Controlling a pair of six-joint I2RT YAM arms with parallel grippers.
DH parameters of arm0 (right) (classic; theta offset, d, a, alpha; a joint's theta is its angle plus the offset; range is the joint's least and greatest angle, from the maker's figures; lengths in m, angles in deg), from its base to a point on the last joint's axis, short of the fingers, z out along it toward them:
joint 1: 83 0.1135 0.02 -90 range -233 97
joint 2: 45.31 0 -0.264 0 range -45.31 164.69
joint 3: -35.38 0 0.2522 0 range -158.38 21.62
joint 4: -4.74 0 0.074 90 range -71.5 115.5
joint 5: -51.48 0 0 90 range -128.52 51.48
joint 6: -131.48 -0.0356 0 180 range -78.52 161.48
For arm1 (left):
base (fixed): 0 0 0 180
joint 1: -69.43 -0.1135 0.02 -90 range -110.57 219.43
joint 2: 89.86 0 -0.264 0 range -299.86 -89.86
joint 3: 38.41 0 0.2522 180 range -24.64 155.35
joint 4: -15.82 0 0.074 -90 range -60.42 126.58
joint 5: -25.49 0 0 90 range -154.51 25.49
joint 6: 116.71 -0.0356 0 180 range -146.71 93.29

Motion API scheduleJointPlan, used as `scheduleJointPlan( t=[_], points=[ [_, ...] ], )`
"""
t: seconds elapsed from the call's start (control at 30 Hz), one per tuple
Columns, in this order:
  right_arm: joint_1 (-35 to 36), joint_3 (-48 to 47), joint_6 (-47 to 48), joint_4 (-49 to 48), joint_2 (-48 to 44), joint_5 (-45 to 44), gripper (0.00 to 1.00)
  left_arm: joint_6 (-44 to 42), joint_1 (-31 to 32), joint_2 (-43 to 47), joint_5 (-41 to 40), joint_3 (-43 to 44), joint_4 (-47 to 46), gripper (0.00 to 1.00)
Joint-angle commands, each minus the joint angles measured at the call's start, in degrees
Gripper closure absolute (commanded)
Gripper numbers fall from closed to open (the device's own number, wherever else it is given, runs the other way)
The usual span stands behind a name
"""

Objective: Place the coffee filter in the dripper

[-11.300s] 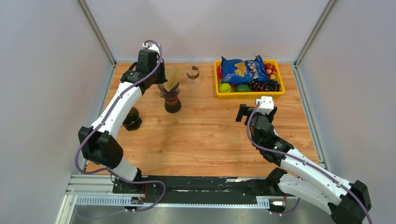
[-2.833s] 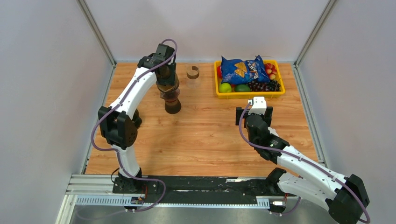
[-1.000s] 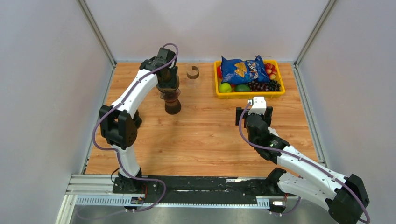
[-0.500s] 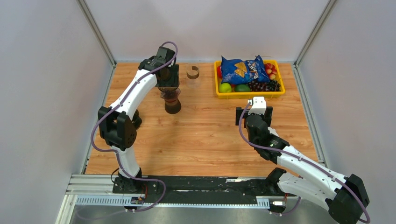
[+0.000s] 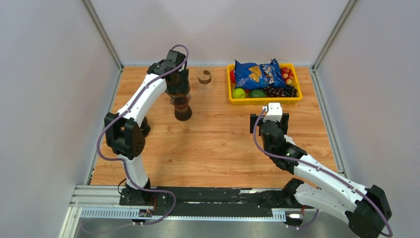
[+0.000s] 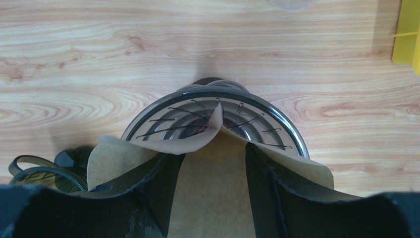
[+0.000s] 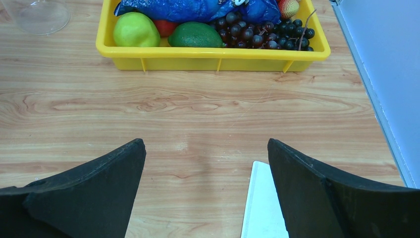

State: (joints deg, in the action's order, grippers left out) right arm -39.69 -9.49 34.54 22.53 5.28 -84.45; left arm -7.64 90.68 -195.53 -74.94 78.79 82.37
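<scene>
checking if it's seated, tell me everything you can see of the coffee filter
The coffee filter is thin brown paper, its far edge folded to a point over the ribbed clear dripper. It lies across the rim, flaps spreading either side, not fully seated. The part-open fingers of the left gripper are within its width.

No text can be read; printing is seen on the blue bag (image 5: pixel 258 73), but too small to be made out.

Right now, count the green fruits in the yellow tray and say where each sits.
2. A pale green fruit lies in the near left corner of the yellow tray; a darker green fruit lies just right of it. The blue chip bag may hide more.
</scene>
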Motion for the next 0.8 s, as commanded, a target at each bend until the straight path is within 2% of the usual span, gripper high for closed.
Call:
scheduleJointPlan(
  t=[0.0,0.47,0.77],
  points=[
    [-0.2,-2.1,0.6,-0.5,0.1,0.1,0.0,0.1,-0.2,-1.1,-0.4,-0.1,1.8,0.4],
    [-0.2,-2.5,0.9,-0.5,1.3,0.1,0.0,0.0,-0.2,-2.0,0.2,-2.5,1.2,0.41],
    [-0.2,-2.5,1.0,-0.5,1.3,0.1,0.0,0.1,-0.2,-2.1,-0.5,-0.5,2.1,0.42]
  ],
)
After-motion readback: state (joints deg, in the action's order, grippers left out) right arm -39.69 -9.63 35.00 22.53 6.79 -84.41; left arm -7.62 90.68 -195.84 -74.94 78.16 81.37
